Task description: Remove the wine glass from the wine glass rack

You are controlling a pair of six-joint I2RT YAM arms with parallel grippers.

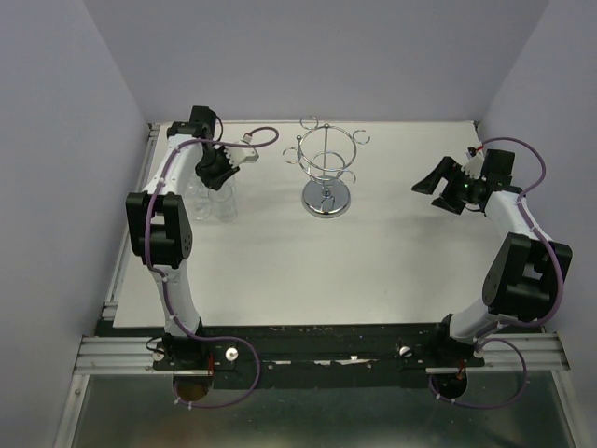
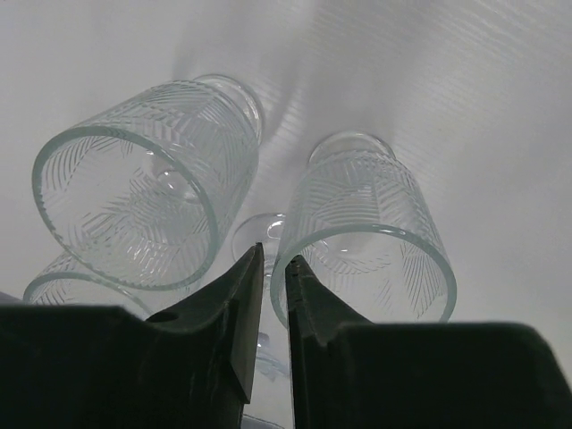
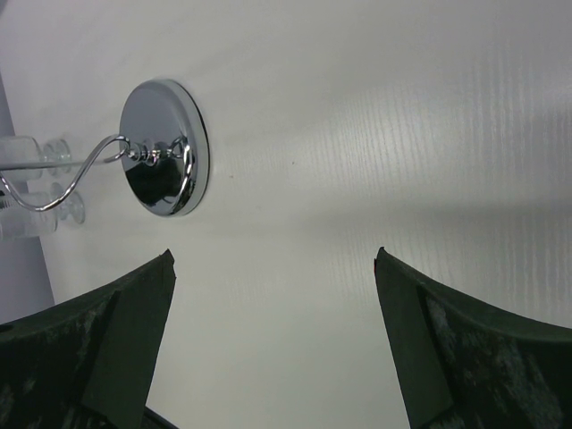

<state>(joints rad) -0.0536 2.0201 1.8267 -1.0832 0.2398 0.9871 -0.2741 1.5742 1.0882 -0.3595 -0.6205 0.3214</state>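
Left arm is reaching out to 9 o'clock of the wine glass rack (image 1: 326, 198). The left gripper (image 2: 273, 257) is hovering over a cluster of cut-pattern glasses standing rim-up on the counter (image 1: 280, 271). Its jaws are standing only a narrow slit apart. The wine glass (image 2: 253, 228) is showing in that slit by the near edge of its rim. It is looking loose rather than pinched, though contact with the rim is too fine to tell.

Neighbours are crowding in:
- a left glass (image 2: 134, 197) at 10 o'clock of the jaws
- a third glass (image 2: 71, 286) peeking out at 8 o'clock

Centre: the rack is standing toward 12 o'clock of the counter. No glass is hanging on its hooks in the top view.

Right: the right gripper (image 3: 274, 255) is idling at 3 o'clock of the rack, well apart from it. Its jaws are spread wide and gripping nothing.

Judging the step: the glass is already off the rack and the set-down is in hand. The task is looking close to done.

The next move is calling for wider jaws, then a straight lift. The rims on either side are close, so any sideways drift is risking a knock.
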